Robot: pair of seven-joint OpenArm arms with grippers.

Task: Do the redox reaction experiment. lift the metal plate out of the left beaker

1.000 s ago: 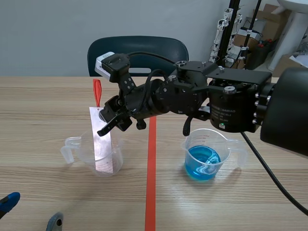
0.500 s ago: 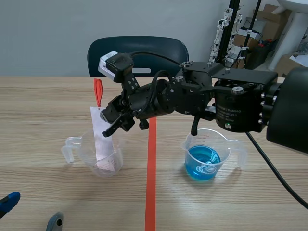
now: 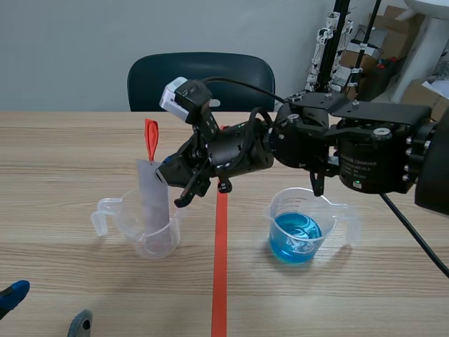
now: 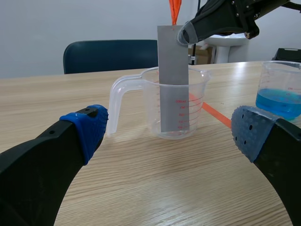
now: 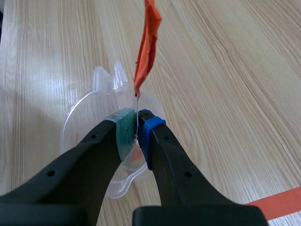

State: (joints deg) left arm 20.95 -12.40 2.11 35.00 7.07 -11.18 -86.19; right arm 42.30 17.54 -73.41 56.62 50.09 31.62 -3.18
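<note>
A grey metal plate [image 3: 154, 198] with an orange-red ribbon [image 3: 150, 138] at its top stands in the clear left beaker [image 3: 144, 228], its lower end still inside. My right gripper [image 3: 165, 175] reaches across from the right and is shut on the plate's top edge. In the right wrist view its pads [image 5: 124, 127] pinch the thin plate [image 5: 137, 111] edge-on over the beaker [image 5: 101, 129], ribbon [image 5: 146, 44] above. In the left wrist view the plate [image 4: 173, 77] stands in the beaker [image 4: 169, 103], ahead of my open left gripper [image 4: 169, 136], which is low at the near left.
A second clear beaker [image 3: 303, 225] holding blue liquid stands right of the orange-red tape line [image 3: 220, 260]; it also shows in the left wrist view [image 4: 281, 92]. A dark chair [image 3: 200, 77] stands behind the table. Equipment and boxes [image 3: 365, 56] sit at the back right.
The right gripper has risen and drawn back to the right with the plate, which has turned and come up in the beaker. The left arm has not moved.
</note>
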